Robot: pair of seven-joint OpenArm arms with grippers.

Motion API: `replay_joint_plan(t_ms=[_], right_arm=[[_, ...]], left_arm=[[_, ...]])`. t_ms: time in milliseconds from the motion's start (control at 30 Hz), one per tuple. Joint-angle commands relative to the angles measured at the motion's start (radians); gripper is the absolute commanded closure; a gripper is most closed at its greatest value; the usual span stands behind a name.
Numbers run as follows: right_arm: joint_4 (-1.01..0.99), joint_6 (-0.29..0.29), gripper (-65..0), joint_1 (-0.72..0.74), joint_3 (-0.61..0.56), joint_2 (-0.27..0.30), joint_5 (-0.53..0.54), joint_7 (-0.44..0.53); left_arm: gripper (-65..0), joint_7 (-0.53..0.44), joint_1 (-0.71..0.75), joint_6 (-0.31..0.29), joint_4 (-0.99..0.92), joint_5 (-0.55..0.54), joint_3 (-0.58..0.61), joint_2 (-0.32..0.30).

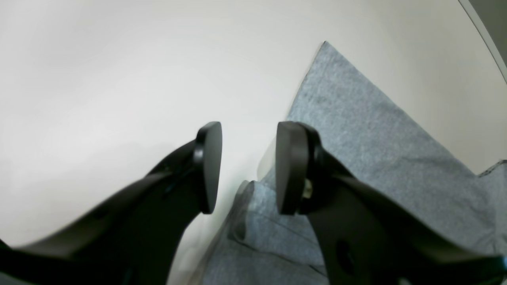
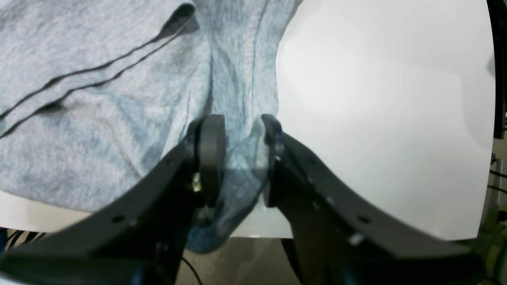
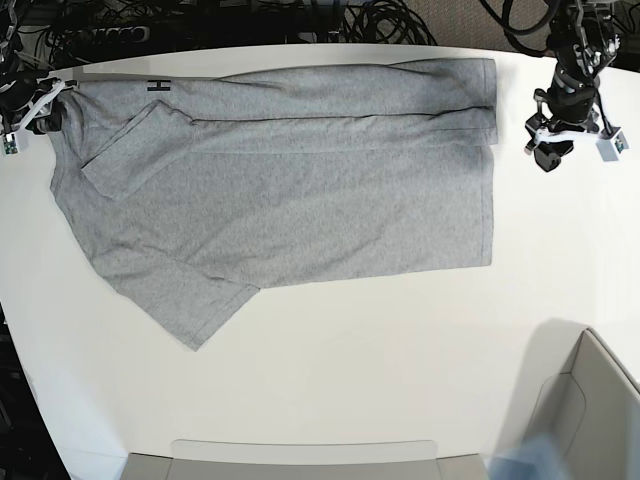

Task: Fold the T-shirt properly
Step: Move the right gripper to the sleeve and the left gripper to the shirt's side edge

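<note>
The heather-grey T-shirt (image 3: 300,190) lies spread on the white table (image 3: 380,350), its far edge folded over and showing one black letter (image 3: 157,85). One sleeve (image 3: 190,305) points toward the front. My right gripper (image 2: 240,162) is at the shirt's far-left corner by the table edge, part open around a bunch of the grey cloth (image 2: 237,174); the base view shows that gripper (image 3: 48,112) at the far left. My left gripper (image 1: 248,168) hangs open with nothing between its fingers, just off the shirt's hem corner (image 1: 356,130). In the base view it (image 3: 546,155) is right of the shirt.
Black cables (image 3: 380,20) lie beyond the table's far edge. A grey bin (image 3: 590,410) stands at the front right corner, and a grey panel (image 3: 300,460) runs along the front edge. The table edge (image 2: 253,236) is just under my right gripper.
</note>
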Motion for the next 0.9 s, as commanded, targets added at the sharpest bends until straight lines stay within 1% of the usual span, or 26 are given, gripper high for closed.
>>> replay_joint_plan(t_ms=[0, 133, 300, 467, 633, 700, 767, 867], right_arm=[[0.02, 0.002, -15.7, -0.023, 0.009, 0.023, 0.008, 0.022], [0.08, 0.002, -16.8, -0.056, 0.006, 0.023, -0.044, 0.023], [0.101, 0.002, -25.0, -0.053, 0.008, 0.009, -0.092, 0.028], [0.101, 0.002, -25.4, -0.045, 0.006, 0.011, -0.095, 0.029], [0.101, 0.002, -25.4, 0.01, 0.006, 0.011, -0.095, 0.029], [0.106, 0.002, -25.4, 0.066, 0.005, 0.011, -0.095, 0.028], [0.107, 0.002, -25.4, 0.136, -0.006, 0.006, -0.095, 0.022], [0.098, 0.002, -25.4, 0.268, -0.113, 0.003, -0.103, 0.02]], left_arm=[[-23.5, -0.011, 0.003, -0.004, 0.015, -0.003, -0.004, -0.012], [-23.5, -0.011, 0.003, -0.005, 0.015, -0.003, -0.004, -0.012], [-23.5, -0.011, 0.002, -0.005, 0.013, -0.003, -0.002, -0.012], [-23.5, -0.011, 0.002, -0.005, 0.013, -0.003, -0.002, -0.012], [-23.5, -0.011, 0.002, -0.005, 0.013, -0.003, -0.002, -0.012], [-23.5, -0.011, 0.002, -0.005, 0.013, -0.003, -0.001, -0.012], [-23.5, -0.011, -0.017, -0.005, 0.013, -0.002, 0.036, -0.013], [-23.5, -0.011, -0.081, -0.007, 0.01, 0.004, 0.119, -0.015]])
